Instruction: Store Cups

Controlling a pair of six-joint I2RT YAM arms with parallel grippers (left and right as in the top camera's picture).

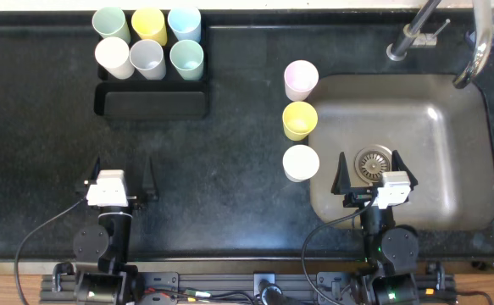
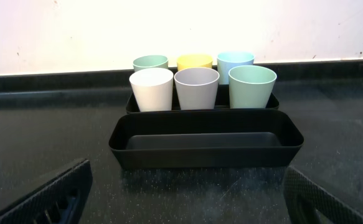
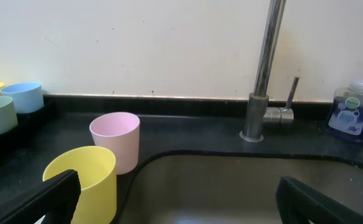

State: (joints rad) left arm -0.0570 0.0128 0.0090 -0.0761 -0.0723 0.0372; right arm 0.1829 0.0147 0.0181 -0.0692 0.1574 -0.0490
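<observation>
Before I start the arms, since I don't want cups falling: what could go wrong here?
The pink cup, yellow cup and white cup stand in a close row at the edge of the sink; a nudge could tip one into the basin. Grasping one may knock its neighbour. The empty tray lies right beside the six stored cups, so a careless placement could topple those.
</observation>
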